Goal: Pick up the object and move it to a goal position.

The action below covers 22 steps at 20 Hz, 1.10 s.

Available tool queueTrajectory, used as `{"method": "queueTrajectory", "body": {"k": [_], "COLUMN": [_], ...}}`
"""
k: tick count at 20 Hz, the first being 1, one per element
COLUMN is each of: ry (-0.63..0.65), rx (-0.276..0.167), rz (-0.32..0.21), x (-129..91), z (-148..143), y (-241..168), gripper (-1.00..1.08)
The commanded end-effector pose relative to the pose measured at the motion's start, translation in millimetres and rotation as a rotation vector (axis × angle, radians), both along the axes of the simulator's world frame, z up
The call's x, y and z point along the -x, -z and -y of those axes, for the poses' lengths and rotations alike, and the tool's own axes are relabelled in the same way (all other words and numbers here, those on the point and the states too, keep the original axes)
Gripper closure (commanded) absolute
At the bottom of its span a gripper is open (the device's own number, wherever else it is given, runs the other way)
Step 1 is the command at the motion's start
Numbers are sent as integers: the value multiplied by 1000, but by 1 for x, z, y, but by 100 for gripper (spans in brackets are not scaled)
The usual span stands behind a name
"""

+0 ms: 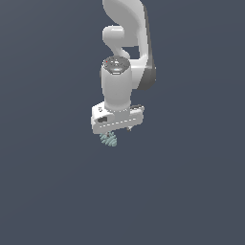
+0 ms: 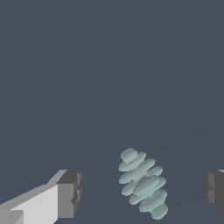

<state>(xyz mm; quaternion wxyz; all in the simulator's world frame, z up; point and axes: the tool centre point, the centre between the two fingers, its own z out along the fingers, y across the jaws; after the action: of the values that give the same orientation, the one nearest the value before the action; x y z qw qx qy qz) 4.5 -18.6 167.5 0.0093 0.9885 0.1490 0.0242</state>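
The object [image 2: 142, 182] is a small pale teal-green ribbed lump of stacked rounded discs, tapering to one end. In the wrist view it lies on the dark floor between my two grey fingertips [image 2: 70, 192], with a clear gap on each side. My gripper [image 2: 142, 190] is open and wide apart around it, touching nothing. In the exterior view the object [image 1: 109, 139] peeks out just under the white hand of my gripper [image 1: 116, 130], whose fingers are mostly hidden by the hand.
A plain dark grey-blue floor [image 1: 191, 191] fills both views. The white arm [image 1: 127, 43] rises behind the hand toward the top of the exterior view.
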Motion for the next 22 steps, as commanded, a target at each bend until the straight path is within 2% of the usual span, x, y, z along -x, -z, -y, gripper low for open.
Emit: {"method": "queueTrajectory", "body": {"k": [1,22], "ry": [-60,-560], "rx": [4,18], "rz": [-4,-38], "x": [3,34], "z": [5,40], "y": [6,54], "gripper": [-92,-92]}}
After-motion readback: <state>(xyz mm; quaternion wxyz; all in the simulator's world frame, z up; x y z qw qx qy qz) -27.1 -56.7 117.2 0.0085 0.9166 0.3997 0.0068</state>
